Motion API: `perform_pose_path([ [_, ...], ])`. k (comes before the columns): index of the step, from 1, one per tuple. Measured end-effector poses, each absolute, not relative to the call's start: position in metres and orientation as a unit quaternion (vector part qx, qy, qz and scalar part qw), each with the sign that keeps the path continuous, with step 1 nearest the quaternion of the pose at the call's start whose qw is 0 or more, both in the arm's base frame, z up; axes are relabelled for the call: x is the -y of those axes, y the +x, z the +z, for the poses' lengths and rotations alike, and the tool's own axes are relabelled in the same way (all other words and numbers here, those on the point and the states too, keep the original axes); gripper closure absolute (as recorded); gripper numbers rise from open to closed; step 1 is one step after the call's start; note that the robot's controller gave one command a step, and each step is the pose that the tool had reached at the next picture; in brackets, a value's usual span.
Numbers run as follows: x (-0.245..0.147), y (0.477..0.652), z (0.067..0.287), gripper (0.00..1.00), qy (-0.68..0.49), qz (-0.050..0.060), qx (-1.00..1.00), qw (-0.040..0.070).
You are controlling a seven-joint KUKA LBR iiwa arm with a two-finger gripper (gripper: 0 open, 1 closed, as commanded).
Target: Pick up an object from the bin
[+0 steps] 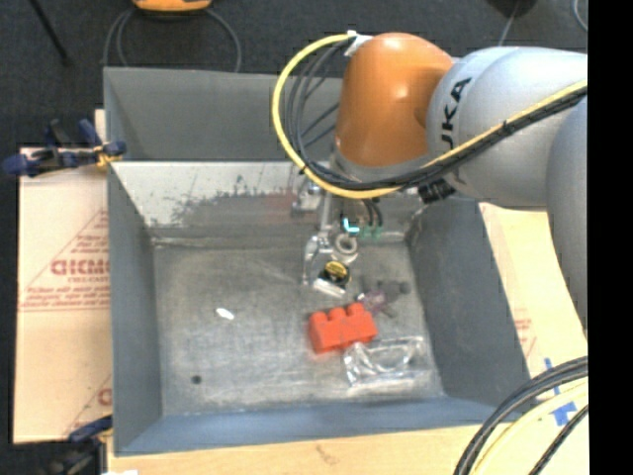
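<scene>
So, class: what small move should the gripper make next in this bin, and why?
Probably a short shift toward the near wall of the bin, to come over the red toy block. The gripper hangs just beyond it, not above it; the crumpled clear wrapper beside the block looks harder to grasp.

High camera looks obliquely down into bin [134, 305].

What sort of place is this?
Likely a robotics test lab: a big robot arm with its tool inside a grey metal bin holding a red toy brick and a crumpled clear packet.
</scene>
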State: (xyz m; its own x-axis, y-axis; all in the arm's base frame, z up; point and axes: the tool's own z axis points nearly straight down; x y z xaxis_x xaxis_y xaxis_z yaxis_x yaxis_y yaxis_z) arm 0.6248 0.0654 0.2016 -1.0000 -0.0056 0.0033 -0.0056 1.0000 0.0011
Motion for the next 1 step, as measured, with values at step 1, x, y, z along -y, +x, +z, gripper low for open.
perform_pose_path([
  [1,0.0159,0.5800,0.1164,0.00,0.168,0.001,0.986,0.001],
])
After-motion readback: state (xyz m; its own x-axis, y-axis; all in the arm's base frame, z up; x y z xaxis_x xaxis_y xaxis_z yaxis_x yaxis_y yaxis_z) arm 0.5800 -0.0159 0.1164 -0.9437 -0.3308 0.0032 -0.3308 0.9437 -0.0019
